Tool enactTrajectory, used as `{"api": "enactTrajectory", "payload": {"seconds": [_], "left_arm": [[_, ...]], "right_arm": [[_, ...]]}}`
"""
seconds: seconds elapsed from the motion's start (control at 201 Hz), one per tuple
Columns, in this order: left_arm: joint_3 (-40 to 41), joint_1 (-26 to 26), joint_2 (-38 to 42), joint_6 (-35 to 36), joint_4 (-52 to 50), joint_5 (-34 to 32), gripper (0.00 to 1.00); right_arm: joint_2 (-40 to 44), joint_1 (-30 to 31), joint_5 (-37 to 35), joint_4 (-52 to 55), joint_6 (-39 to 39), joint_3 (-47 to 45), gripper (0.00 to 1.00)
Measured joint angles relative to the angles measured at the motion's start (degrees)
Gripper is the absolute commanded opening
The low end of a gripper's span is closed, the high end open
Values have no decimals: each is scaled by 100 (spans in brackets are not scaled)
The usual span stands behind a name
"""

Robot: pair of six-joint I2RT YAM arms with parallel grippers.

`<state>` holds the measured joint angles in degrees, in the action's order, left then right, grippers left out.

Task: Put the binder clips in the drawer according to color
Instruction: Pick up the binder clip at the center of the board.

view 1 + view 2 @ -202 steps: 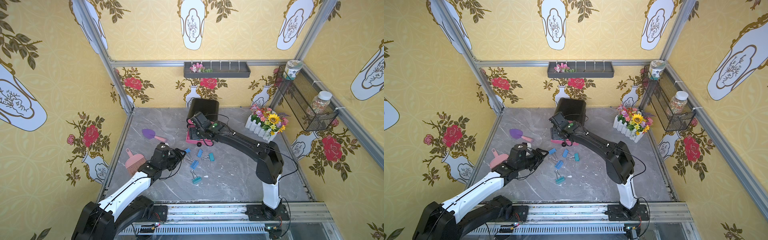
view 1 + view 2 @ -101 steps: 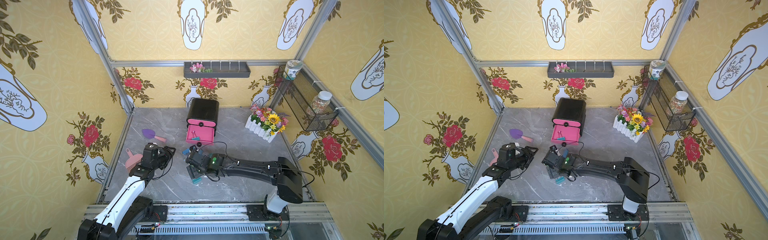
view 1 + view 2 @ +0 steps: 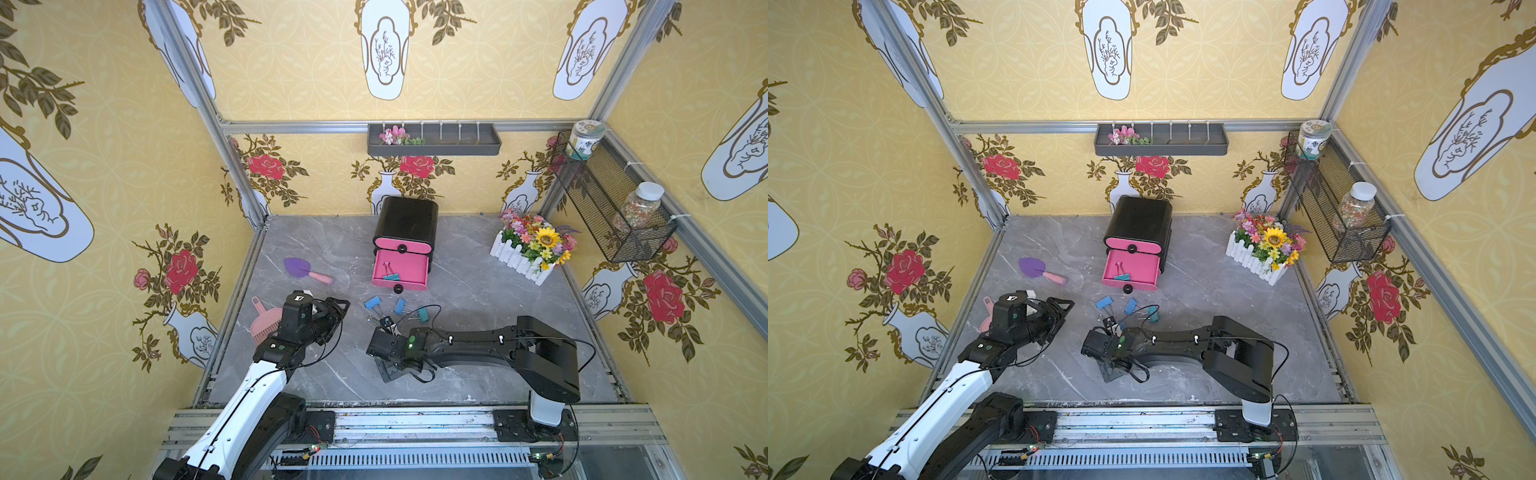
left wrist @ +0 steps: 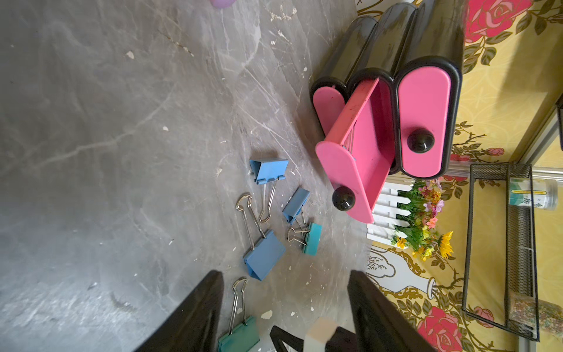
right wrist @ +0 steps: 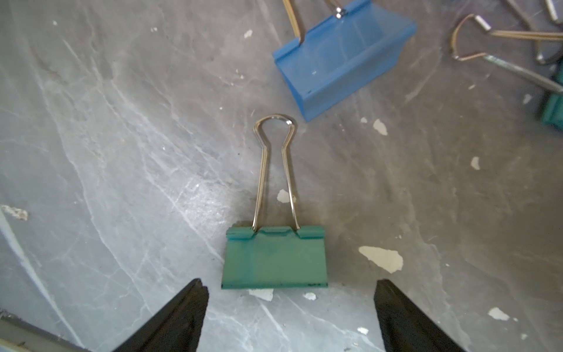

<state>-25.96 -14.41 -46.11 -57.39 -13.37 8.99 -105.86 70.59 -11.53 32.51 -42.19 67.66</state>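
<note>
The black drawer (image 3: pixel 405 224) stands at the back with its pink middle tray (image 3: pixel 411 266) pulled out and a teal binder clip (image 3: pixel 390 275) inside. Two blue clips (image 3: pixel 372 302) (image 3: pixel 400 306) and a teal one (image 3: pixel 423 313) lie in front of it. My right gripper (image 5: pixel 291 304) is open, low over the table, with another teal clip (image 5: pixel 274 259) lying flat just ahead of its fingertips, untouched. In both top views that clip is hidden under the right gripper (image 3: pixel 386 370). My left gripper (image 3: pixel 332 309) is open and empty, left of the clips.
A purple trowel (image 3: pixel 305 270) and a pink brush (image 3: pixel 264 322) lie at the left side. A white flower box (image 3: pixel 528 253) stands at the back right under a wire wall basket (image 3: pixel 611 208). A third blue clip (image 4: pixel 264 257) lies near the front teal clip (image 4: pixel 240 335).
My right arm has come back from the open drawer to the front teal clip and its jaws have widened. The left arm has drawn back to the left.
</note>
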Motion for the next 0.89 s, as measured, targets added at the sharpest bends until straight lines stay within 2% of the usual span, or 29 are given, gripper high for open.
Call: {"api": "enactTrajectory", "payload": {"seconds": [0.194,0.518,0.807,0.891], "left_arm": [[44,0,-31,-2,-7,15,71],[48,0,-144,-2,7,57,71],[68,0,-210,-2,26,122,71],[83,0,-232,-2,50,129,71]], "right_arm": [[-133,63,74,-39,0,114,80],[-358,57,66,24,0,306,75],[-369,-20,37,57,0,313,57],[-369,-7,22,66,0,313,55]]}}
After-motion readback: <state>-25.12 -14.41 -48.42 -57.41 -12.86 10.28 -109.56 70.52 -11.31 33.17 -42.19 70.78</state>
